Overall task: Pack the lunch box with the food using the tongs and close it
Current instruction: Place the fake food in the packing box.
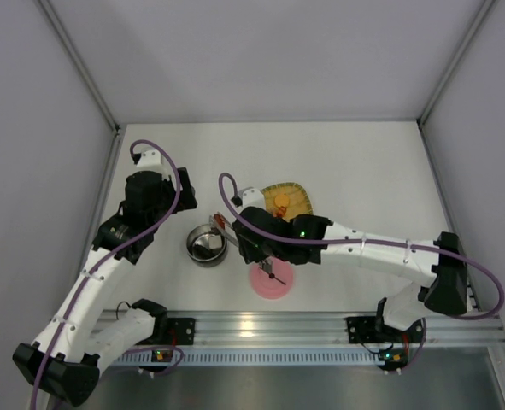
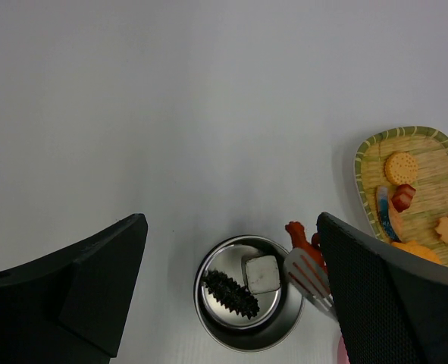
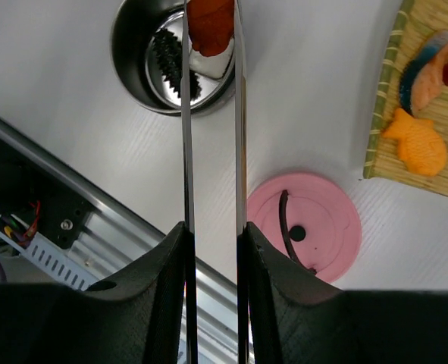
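Note:
The steel lunch box [image 1: 207,245] stands left of centre; a dark brown spiky piece [image 2: 230,293] and a white cube [image 2: 262,274] lie in it. My right gripper [image 3: 212,243] is shut on the pale tongs [image 3: 240,114]. Their tips pinch an orange-red food piece [image 3: 210,23] over the box's right rim [image 3: 133,76]. The left wrist view shows the tongs [image 2: 308,274] and that piece [image 2: 299,235] at the rim. My left gripper [image 2: 230,220] hangs open above the box, holding nothing. The pink lid [image 1: 271,280] lies flat near the front edge.
The yellow woven tray [image 1: 288,201] sits behind and right of the lunch box, holding a round biscuit [image 2: 400,167], an orange fish [image 3: 417,148] and several other food pieces. An aluminium rail [image 1: 261,325] runs along the near table edge. Grey walls enclose the table.

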Robot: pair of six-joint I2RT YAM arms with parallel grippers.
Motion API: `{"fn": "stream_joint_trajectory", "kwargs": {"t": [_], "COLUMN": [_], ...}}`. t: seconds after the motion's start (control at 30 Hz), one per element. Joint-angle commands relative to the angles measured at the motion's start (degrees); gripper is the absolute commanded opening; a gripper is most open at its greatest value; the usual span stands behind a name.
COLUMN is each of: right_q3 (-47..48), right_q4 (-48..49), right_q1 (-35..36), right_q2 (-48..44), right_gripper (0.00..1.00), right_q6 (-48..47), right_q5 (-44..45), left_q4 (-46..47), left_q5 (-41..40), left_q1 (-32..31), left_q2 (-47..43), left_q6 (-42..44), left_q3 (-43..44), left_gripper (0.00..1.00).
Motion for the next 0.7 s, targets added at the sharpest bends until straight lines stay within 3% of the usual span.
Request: {"fn": "stream_joint_trajectory", "kwargs": {"t": [0.0,0.13,0.33,0.67], "right_q3": [4.2,5.2,5.7,6.5], "right_q4": [5.8,6.5,6.6,5.4], "right_q1": [2.6,4.0,4.3,4.3], "right_q2": [1.7,4.3,5.0,5.1], "right_gripper": [0.21,0.24,0.4,0.44], "right_q6": [-0.4,0.0,0.0,-0.4], "right_q5": [-1.7,-2.6,-2.3,-1.4], "left_q4": [0.7,0.7,0.7,0.7], "left_q5": [-0.4,-0.4,-0.3,-0.4], "left_q1": [0.3,0.3,0.4,0.3], "left_q2": [-0.2,-0.2,-0.2,-0.2], "left_q6": [-0.2,-0.3,-0.3,-0.2], "left_q3": [0.0,0.0,0.0,0.0], "left_gripper": [0.98,0.99,0.99,0.99]}}
